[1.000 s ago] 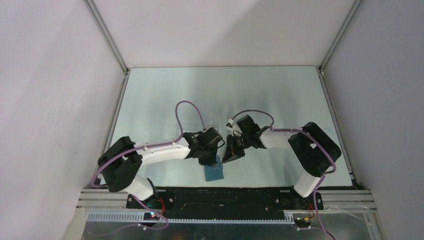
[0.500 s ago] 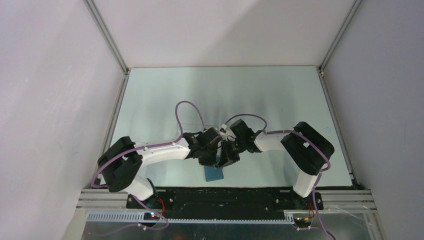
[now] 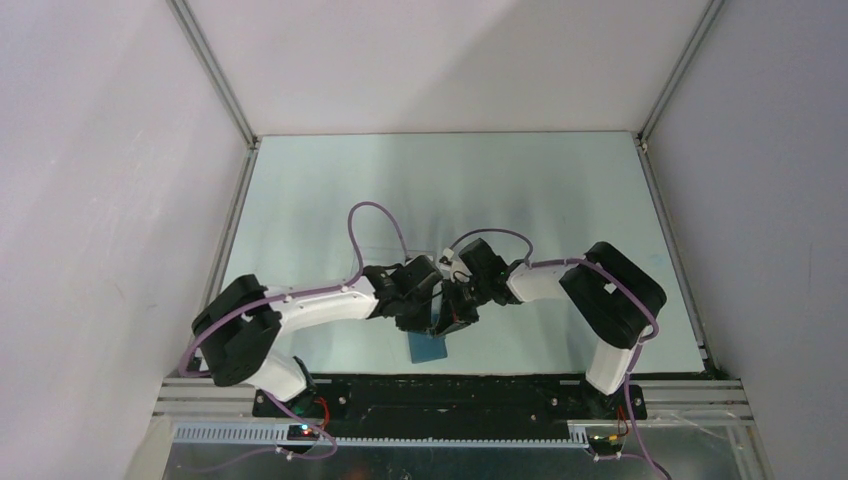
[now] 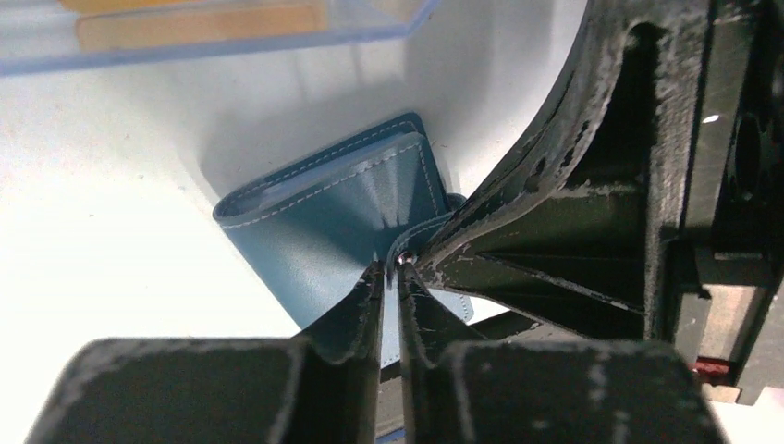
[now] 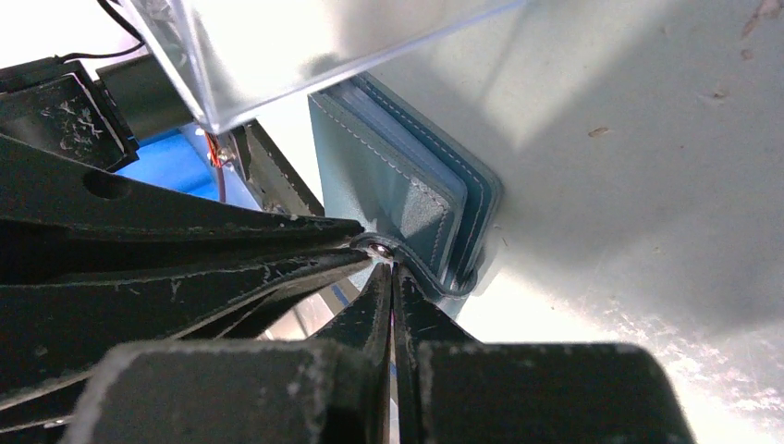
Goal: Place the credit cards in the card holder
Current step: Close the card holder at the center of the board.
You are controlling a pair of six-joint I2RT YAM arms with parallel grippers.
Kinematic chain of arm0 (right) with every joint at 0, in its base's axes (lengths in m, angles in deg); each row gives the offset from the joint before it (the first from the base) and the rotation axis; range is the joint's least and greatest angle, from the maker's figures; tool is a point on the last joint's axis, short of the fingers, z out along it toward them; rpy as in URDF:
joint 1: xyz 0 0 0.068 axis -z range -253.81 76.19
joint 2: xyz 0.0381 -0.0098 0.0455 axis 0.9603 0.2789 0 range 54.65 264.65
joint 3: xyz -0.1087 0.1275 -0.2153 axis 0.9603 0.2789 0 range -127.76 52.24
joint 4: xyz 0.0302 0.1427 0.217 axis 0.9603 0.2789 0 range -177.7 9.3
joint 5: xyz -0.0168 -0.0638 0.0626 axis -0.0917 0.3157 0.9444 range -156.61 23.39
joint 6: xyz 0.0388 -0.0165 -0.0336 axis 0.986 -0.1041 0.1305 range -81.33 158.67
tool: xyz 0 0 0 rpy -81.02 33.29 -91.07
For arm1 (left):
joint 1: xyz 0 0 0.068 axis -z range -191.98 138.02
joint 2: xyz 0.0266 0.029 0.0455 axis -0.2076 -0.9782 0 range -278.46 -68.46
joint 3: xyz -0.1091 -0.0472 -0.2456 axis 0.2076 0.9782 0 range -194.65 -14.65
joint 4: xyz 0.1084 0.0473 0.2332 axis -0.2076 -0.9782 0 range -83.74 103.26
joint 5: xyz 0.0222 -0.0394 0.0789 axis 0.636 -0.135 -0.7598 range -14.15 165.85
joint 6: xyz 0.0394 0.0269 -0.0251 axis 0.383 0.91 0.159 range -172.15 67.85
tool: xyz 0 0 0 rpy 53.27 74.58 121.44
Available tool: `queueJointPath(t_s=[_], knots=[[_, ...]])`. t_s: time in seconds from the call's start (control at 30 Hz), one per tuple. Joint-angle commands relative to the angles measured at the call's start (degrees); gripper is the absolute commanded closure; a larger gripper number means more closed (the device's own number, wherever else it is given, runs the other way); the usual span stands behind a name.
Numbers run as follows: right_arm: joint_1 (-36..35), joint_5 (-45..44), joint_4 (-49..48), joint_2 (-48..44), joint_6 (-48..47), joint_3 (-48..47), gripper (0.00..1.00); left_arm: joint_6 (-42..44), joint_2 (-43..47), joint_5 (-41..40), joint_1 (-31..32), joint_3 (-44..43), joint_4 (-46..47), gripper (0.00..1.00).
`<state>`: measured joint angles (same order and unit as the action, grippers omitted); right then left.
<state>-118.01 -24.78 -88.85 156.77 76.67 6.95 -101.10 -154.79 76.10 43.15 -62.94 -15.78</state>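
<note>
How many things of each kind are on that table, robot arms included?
Robot arms: 2, left arm and right arm
Blue wallet: 1
Clear plastic piece: 1
Orange cards: 2 show blurred through the plastic, the second at the top edge; there may be more
Total: 6

Hard glare in the wrist views: left of the left gripper (image 4: 393, 277) the table (image 4: 92, 231) burns out white. The card holder (image 4: 314, 222) casts a soft shadow just beyond it. The near fingers (image 4: 231, 388) are dark and blurred. Right of the right gripper (image 5: 390, 273) lies a broad grey shadow. The overhead view is dim, even and slightly soft.
</note>
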Motion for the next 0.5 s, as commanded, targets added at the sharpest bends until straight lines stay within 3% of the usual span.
queueJointPath(t_s=[0.0,0.27,0.47], knots=[[-0.85,-9.58,5.14,3.45,-2.13,0.39,1.0,0.21,4.71,-0.91,-0.75,0.69,-0.52,0.8],[-1.17,-10.31,6.02,4.45,-1.96,0.44,1.0,-1.25,10.56,2.5,-4.48,4.87,-0.36,0.49],[-1.32,-10.28,6.46,4.79,-2.14,0.39,1.0,-4.01,11.78,8.68,-5.99,11.09,7.09,0.4]])
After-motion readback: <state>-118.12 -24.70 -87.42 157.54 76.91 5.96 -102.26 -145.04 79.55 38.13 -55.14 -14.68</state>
